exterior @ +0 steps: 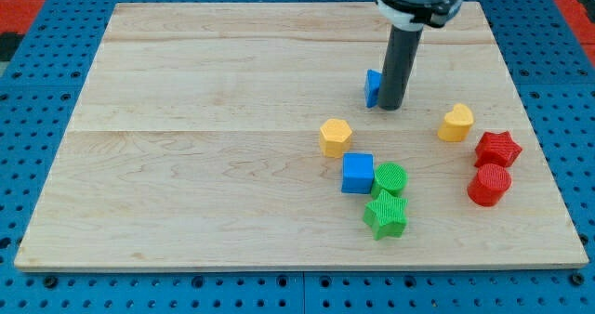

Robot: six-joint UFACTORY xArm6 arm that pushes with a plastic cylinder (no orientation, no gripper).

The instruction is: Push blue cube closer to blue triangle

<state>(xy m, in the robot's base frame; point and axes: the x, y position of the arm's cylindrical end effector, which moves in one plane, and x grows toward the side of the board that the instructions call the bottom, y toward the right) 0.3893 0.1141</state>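
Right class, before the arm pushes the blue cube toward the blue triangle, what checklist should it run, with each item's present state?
1. Blue cube located: ok, toward the view's bottom.
2. Blue triangle located: ok, partly hidden behind the rod.
3. My tip behind the cube for a push toward the view's top: not ok, it sits beside the triangle.
4. Path between cube and triangle free: ok, the yellow hexagon lies just to the view's left.
5. Cube free of neighbours: cannot tell, the green cylinder looks to be touching it.
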